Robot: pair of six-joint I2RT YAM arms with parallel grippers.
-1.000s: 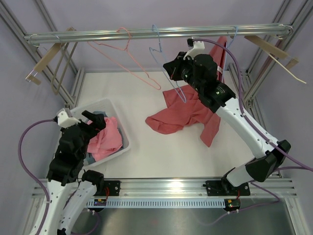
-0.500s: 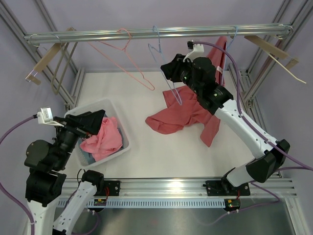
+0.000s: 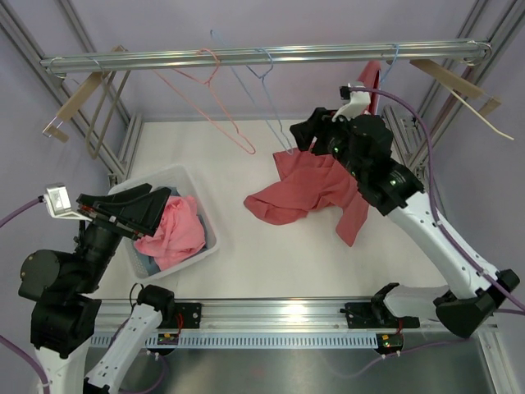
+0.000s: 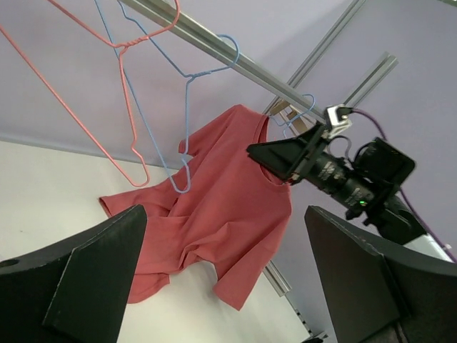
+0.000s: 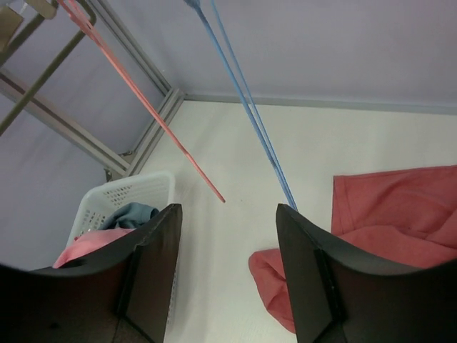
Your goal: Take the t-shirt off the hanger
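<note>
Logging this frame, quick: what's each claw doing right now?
Left claw: open, holding nothing.
Right claw: open, holding nothing.

No word, number, brand or sign can be read in any of the views. The only label-like things are small red and yellow marks (image 3: 170,336) on the front rail (image 3: 271,338) by the arm bases, and they are too small to make out.
</note>
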